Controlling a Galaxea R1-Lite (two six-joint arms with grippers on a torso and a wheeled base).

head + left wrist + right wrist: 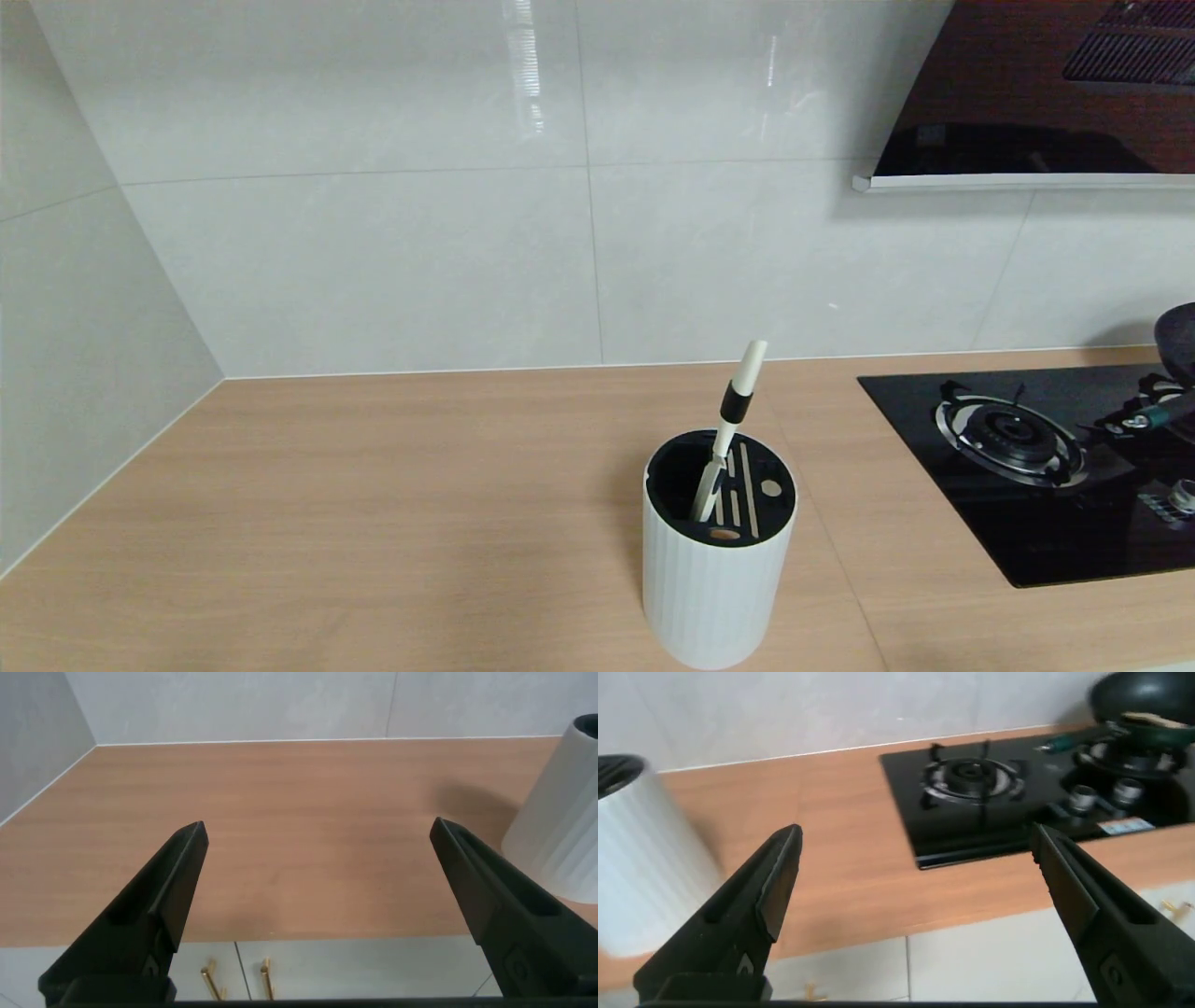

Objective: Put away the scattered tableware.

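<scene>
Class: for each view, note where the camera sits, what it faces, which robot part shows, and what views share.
Head: on the head, facing down at counter, holder, stove.
Left wrist: on left arm, facing counter and wall; open left pincer shows.
Right wrist: on right arm, facing stove; open right pincer shows.
Shared: all show the holder.

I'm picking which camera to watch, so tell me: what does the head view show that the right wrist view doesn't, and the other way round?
Head view: the white-handled knife standing tilted in the black slotted top of the white ribbed holder, and the range hood on the wall. Right wrist view: the right pincer, open and holding nothing, plus the cabinet fronts below the counter edge. Both: the holder's ribbed wall, the wooden counter, the gas stove and the dark pan at its right end.
</scene>
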